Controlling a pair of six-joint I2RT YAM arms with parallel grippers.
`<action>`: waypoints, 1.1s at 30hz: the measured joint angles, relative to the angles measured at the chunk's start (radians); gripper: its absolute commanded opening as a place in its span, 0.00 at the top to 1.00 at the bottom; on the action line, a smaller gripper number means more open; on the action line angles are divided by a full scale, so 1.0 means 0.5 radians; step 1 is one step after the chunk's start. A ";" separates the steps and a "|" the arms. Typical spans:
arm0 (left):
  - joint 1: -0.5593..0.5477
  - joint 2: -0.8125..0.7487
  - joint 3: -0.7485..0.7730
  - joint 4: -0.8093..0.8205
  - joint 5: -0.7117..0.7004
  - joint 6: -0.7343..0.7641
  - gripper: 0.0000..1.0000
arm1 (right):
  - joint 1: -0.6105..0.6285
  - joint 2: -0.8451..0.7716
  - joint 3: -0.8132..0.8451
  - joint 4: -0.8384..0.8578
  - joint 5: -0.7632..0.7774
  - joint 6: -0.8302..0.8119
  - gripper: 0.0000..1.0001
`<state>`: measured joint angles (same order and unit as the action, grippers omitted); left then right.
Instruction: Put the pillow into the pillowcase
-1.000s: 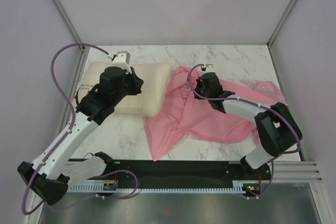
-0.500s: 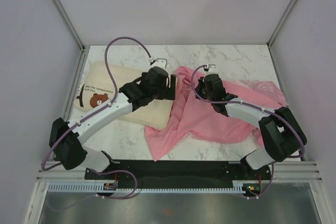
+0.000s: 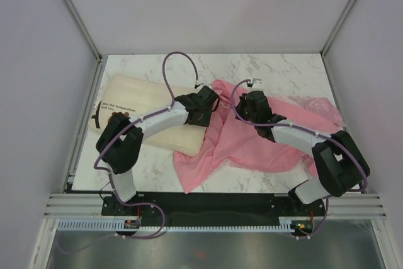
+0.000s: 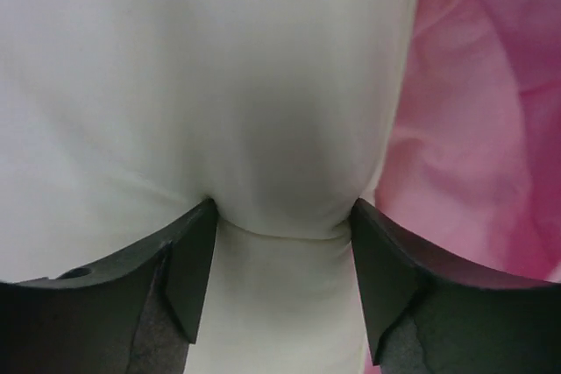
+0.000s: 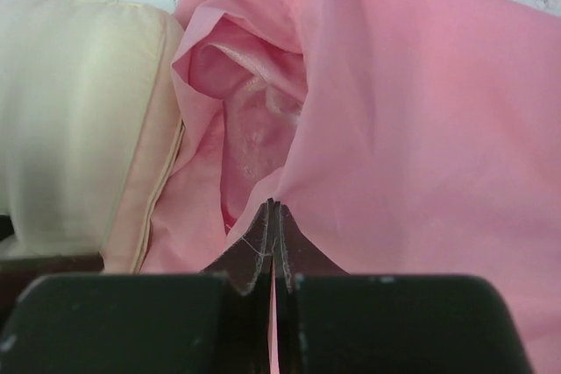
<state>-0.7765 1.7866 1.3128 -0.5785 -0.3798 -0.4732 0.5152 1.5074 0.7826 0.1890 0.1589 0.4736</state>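
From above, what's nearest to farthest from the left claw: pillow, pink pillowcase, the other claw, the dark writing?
1. The pillow, between the left gripper's closing fingers.
2. The pillowcase, its edge just to the right.
3. The right gripper, farther right on the pillowcase.
4. The dark text, at the pillow's far left end.

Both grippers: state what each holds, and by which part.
Left gripper is closing on the pillow at its end beside the pillowcase; right gripper pinches the pillowcase's edge by its opening.

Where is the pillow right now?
Top view: the pillow lies on the table's left side, its right end between the left gripper's closing fingers, against the pillowcase.
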 measured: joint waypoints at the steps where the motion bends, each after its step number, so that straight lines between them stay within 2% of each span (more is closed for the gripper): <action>1: 0.027 0.056 0.018 -0.015 -0.014 0.023 0.66 | 0.000 -0.008 -0.010 0.005 0.001 0.003 1.00; 2: 0.060 0.101 0.037 -0.035 -0.022 0.038 0.85 | 0.000 -0.014 -0.016 0.011 0.000 0.004 1.00; 3: 0.098 0.127 0.049 -0.050 -0.034 0.065 0.98 | 0.000 -0.017 -0.017 0.013 0.000 0.005 1.00; 10: 0.204 -0.034 0.065 -0.145 -0.130 0.085 0.98 | 0.000 -0.020 -0.017 0.077 -0.011 0.018 1.00; 16: 0.121 -0.447 0.082 -0.332 -0.242 0.090 0.98 | 0.000 -0.029 -0.032 0.100 -0.018 0.021 1.00; 21: 0.063 -0.660 0.219 -0.394 -0.162 0.085 0.98 | 0.000 -0.046 -0.070 0.140 -0.040 0.025 1.00; 26: -0.027 -0.584 0.323 -0.394 -0.082 0.043 0.98 | 0.000 -0.098 -0.125 0.200 -0.060 0.033 1.00; 33: -0.060 -0.242 0.384 -0.297 0.008 0.014 0.98 | 0.000 -0.203 -0.179 0.276 -0.063 0.047 1.00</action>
<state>-0.8062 1.6657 1.5047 -0.7269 -0.3756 -0.4664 0.5152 1.4059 0.6933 0.3271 0.1272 0.4973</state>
